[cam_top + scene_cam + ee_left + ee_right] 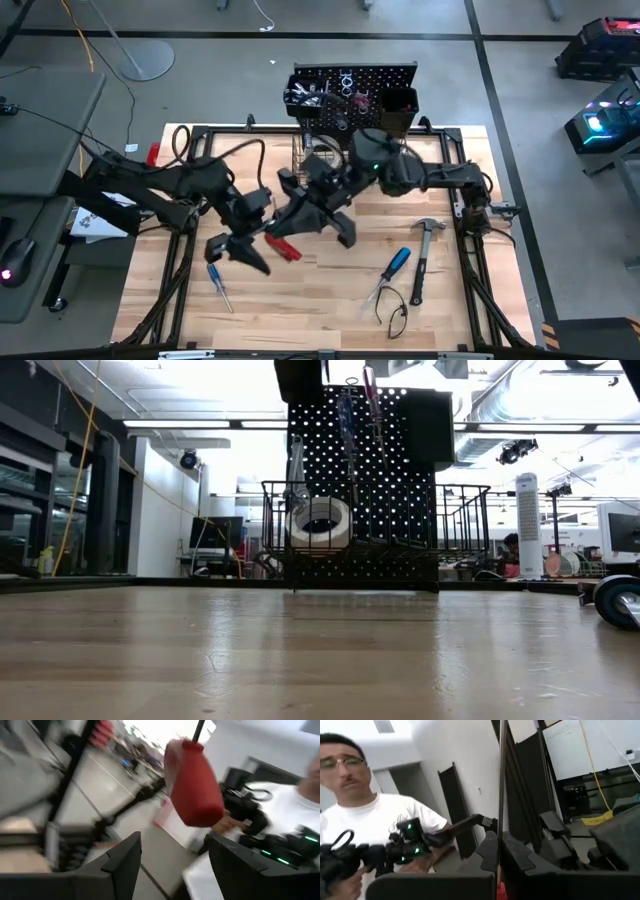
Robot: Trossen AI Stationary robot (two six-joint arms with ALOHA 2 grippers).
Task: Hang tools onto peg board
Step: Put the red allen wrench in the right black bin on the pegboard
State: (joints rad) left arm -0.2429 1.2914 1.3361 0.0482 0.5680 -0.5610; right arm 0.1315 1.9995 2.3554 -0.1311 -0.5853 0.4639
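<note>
Tabletop (300,660) of pale wood fills the near field of the low view, bare there; loose tools lie farther back.

Peg board (400,470) stands upright at the table's far edge, facing the arms so hooks can be reached from the front; some tools already hang on it; its wire basket (460,520) holds the white tape roll (320,520).

Both arms meet over the middle of the table, in front of the basket; judged a handover in progress.

Right gripper (500,840) has its fingers closed on the thin shaft of the red-handled screwdriver (192,782); holding by the shaft leaves the handle free for the other arm.

Left gripper (174,840) faces that handle with fingers parted, the handle just ahead of the tips and not clamped; it looks set to take the handle, though contact cannot be confirmed.

Person in a white shirt (385,820) stands beyond the table, holding a dark device; not part of the handling.

Awaiting hanging, on the right half of the table: the claw hammer (422,262) and, just beside it, a blue-handled screwdriver (398,263); another blue-handled screwdriver (216,280) lies near the left arm.
</note>
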